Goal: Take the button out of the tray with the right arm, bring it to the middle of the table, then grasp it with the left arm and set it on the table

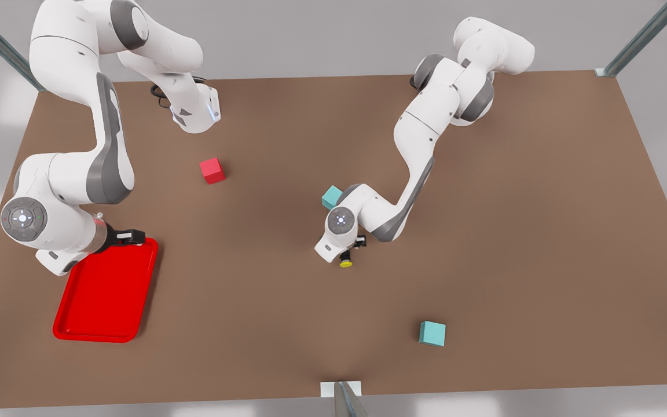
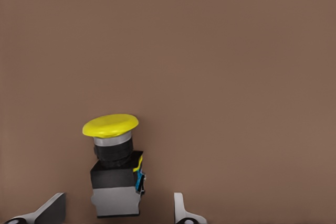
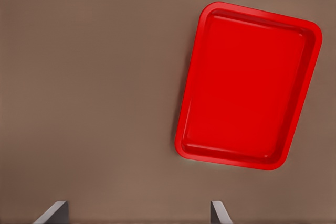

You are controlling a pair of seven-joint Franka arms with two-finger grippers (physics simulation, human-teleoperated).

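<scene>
The button (image 2: 113, 166), yellow cap on a dark boxy base, sits between the two fingers of the left gripper (image 2: 118, 211), nearer one fingertip (image 2: 50, 208) than the other; both fingers stand wide of it with table showing on either side, so nothing is clamped; whether the base rests on the table (image 1: 513, 231) cannot be told from the wrist view. In the front view the button (image 1: 345, 262) shows just below the left gripper (image 1: 350, 253), near the middle of the table, its cap pointing toward the near edge; a teal cube (image 1: 331, 197) lies just behind that arm's wrist, a second teal cube (image 1: 432, 333) well apart toward the near edge, and a red cube (image 1: 212, 171) off toward the front view's left. The right gripper (image 1: 131, 236) hangs over the table near the tray (image 1: 79, 333); its fingers (image 3: 52, 212) are spread wide and hold nothing, and the tray (image 3: 294, 24) lies beyond the fingertips, off to one side.
</scene>
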